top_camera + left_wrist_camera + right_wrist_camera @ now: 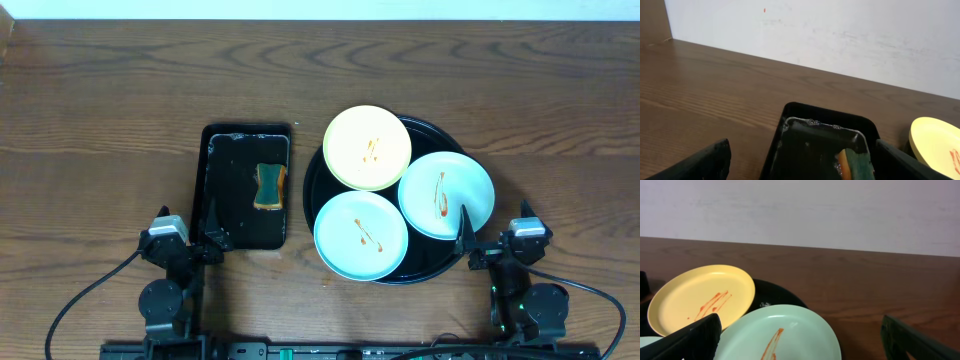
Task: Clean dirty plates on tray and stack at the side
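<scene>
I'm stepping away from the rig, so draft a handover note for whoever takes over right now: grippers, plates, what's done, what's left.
Left gripper: open, empty, by the near end of the rectangular tray that holds the sponge.
Right gripper: open, empty, at the near right edge of the round tray.
Plates: yellow plate, right mint plate and near mint plate all sit on the round tray, each streaked with sauce.
Done: nothing wiped or stacked.
Left: clean all three, stack them at the side.
</scene>
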